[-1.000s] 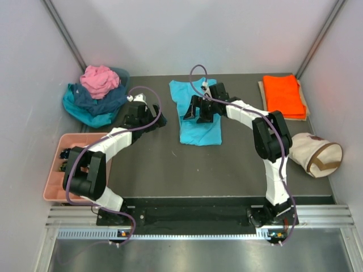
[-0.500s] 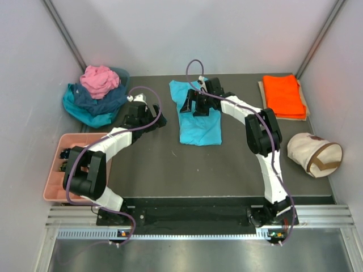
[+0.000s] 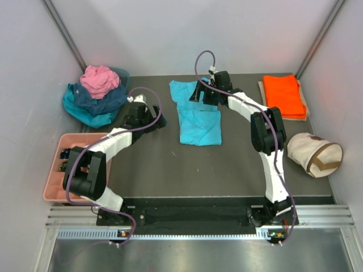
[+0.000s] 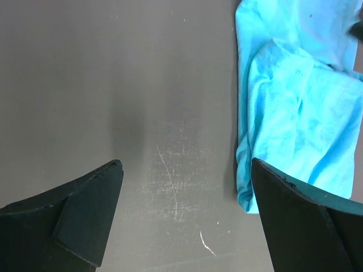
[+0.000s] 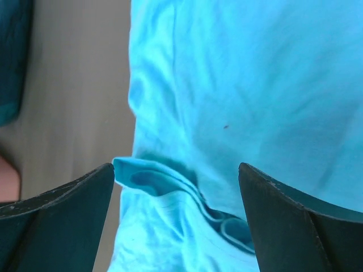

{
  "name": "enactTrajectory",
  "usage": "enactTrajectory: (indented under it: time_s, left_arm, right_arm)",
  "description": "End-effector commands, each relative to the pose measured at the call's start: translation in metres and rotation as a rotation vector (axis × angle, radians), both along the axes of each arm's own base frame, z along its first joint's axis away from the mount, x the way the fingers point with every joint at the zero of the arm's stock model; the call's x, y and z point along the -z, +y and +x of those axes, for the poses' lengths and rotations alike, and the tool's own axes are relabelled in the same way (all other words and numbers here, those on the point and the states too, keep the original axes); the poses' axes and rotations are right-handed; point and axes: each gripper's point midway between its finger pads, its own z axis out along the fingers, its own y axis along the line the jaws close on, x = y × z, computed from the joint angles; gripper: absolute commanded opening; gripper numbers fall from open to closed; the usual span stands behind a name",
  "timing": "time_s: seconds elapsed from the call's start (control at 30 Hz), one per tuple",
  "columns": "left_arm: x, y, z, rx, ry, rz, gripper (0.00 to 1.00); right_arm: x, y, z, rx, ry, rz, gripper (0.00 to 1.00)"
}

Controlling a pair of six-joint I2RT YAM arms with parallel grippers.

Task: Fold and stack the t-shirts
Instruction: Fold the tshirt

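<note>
Progress is partial: one orange cloth t-shirt (image 3: 282, 95) lies folded at the far right corner of the bench (image 3: 159, 164), while pink, navy and teal shirts (image 3: 96, 93) sit heaped at its far left corner. Between them the bright turquoise t-shirt (image 3: 198, 126) lies rumpled, half folded, both arms' jaws spread and empty.

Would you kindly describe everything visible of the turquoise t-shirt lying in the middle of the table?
The turquoise t-shirt is soft, wrinkled cloth, partly folded, lying flat on the dark table. One sleeve sticks out at its far left. The open right gripper hangs over its far end; contact cannot be told.
</note>
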Motion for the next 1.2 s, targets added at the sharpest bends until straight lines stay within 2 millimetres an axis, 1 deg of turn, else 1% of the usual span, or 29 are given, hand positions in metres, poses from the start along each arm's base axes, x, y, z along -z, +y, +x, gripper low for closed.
enactTrajectory:
  time_s: [0.0, 0.03, 0.07, 0.1, 0.13, 0.17, 0.2, 0.23, 0.27, 0.3, 0.33, 0.37, 0.4, 0.43, 0.47, 0.5, 0.57, 0.6, 0.67, 0.7, 0.77, 0.8, 0.93, 1.07, 1.17]
  left_arm:
    - [-0.013, -0.008, -0.007, 0.039, -0.043, -0.034, 0.99]
    - [-0.016, -0.012, -0.005, 0.049, -0.066, -0.044, 0.99]
    - [-0.015, -0.015, -0.006, 0.060, -0.066, -0.047, 0.99]
    - [-0.012, -0.022, -0.009, 0.079, -0.061, -0.049, 0.99]
    - [-0.009, -0.027, -0.011, 0.097, -0.054, -0.053, 0.99]
    - [-0.006, -0.031, -0.013, 0.107, -0.047, -0.052, 0.99]
    - [-0.002, -0.042, -0.019, 0.137, -0.039, -0.055, 0.99]
    - [0.001, -0.049, -0.022, 0.156, -0.032, -0.062, 0.99]
    - [0.001, -0.057, -0.024, 0.175, -0.041, -0.073, 0.99]
    - [0.004, -0.071, -0.033, 0.215, -0.037, -0.078, 0.99]
    - [0.005, -0.078, -0.037, 0.232, -0.039, -0.088, 0.99]
    - [0.003, -0.084, -0.039, 0.245, -0.054, -0.095, 0.99]
    - [0.008, -0.091, -0.046, 0.266, -0.047, -0.093, 0.98]
    - [0.009, -0.093, -0.048, 0.263, -0.047, -0.096, 0.98]
    - [0.012, -0.093, -0.050, 0.261, -0.044, -0.093, 0.97]
    - [0.016, -0.093, -0.052, 0.260, -0.045, -0.098, 0.97]
    - [0.021, -0.094, -0.054, 0.259, -0.047, -0.104, 0.95]
    - [0.026, -0.095, -0.055, 0.263, -0.046, -0.106, 0.93]
    - [0.032, -0.096, -0.056, 0.272, -0.040, -0.100, 0.91]
    - [0.038, -0.096, -0.056, 0.271, -0.032, -0.092, 0.90]
    - [0.044, -0.095, -0.056, 0.269, -0.025, -0.082, 0.89]
    - [0.047, -0.094, -0.056, 0.270, -0.021, -0.077, 0.88]
    - [0.054, -0.095, -0.055, 0.269, -0.018, -0.080, 0.84]
    - [0.057, -0.100, -0.053, 0.275, -0.020, -0.091, 0.78]
    - [0.061, -0.102, -0.051, 0.278, -0.018, -0.094, 0.66]
  right_arm:
    - [-0.105, -0.026, 0.011, 0.069, -0.252, -0.026, 0.90]
    - [-0.111, -0.037, 0.001, 0.099, -0.251, -0.056, 0.90]
    - [-0.101, -0.046, -0.010, 0.110, -0.202, -0.096, 0.90]
    - [-0.101, -0.053, -0.017, 0.129, -0.188, -0.115, 0.90]
    - [-0.097, -0.064, -0.033, 0.149, -0.163, -0.146, 0.90]
    - [-0.095, -0.071, -0.043, 0.169, -0.140, -0.151, 0.90]
    - [-0.089, -0.078, -0.053, 0.185, -0.115, -0.165, 0.90]
    - [-0.065, -0.085, -0.071, 0.188, -0.060, -0.191, 0.90]
    - [-0.077, -0.091, -0.082, 0.208, -0.071, -0.175, 0.90]
    - [-0.071, -0.095, -0.090, 0.220, -0.053, -0.180, 0.90]
    - [-0.053, -0.102, -0.107, 0.223, -0.006, -0.198, 0.90]
    - [-0.056, -0.106, -0.115, 0.234, -0.006, -0.187, 0.91]
    - [-0.039, -0.111, -0.130, 0.234, 0.033, -0.202, 0.91]
    - [-0.035, -0.112, -0.136, 0.232, 0.043, -0.193, 0.91]
    - [-0.036, -0.113, -0.142, 0.233, 0.044, -0.179, 0.90]
    - [-0.020, -0.117, -0.154, 0.230, 0.078, -0.186, 0.90]
    - [-0.014, -0.115, -0.161, 0.219, 0.083, -0.167, 0.91]
    - [-0.003, -0.114, -0.170, 0.203, 0.110, -0.160, 0.90]
    - [0.006, -0.112, -0.173, 0.194, 0.119, -0.141, 0.91]
    - [0.017, -0.111, -0.180, 0.183, 0.144, -0.143, 0.90]
    - [0.023, -0.109, -0.183, 0.177, 0.156, -0.125, 0.90]
    - [0.030, -0.110, -0.188, 0.172, 0.168, -0.127, 0.90]
    - [0.045, -0.108, -0.192, 0.163, 0.191, -0.121, 0.87]
    - [0.051, -0.108, -0.193, 0.160, 0.204, -0.124, 0.86]
    - [0.054, -0.107, -0.193, 0.153, 0.210, -0.122, 0.85]
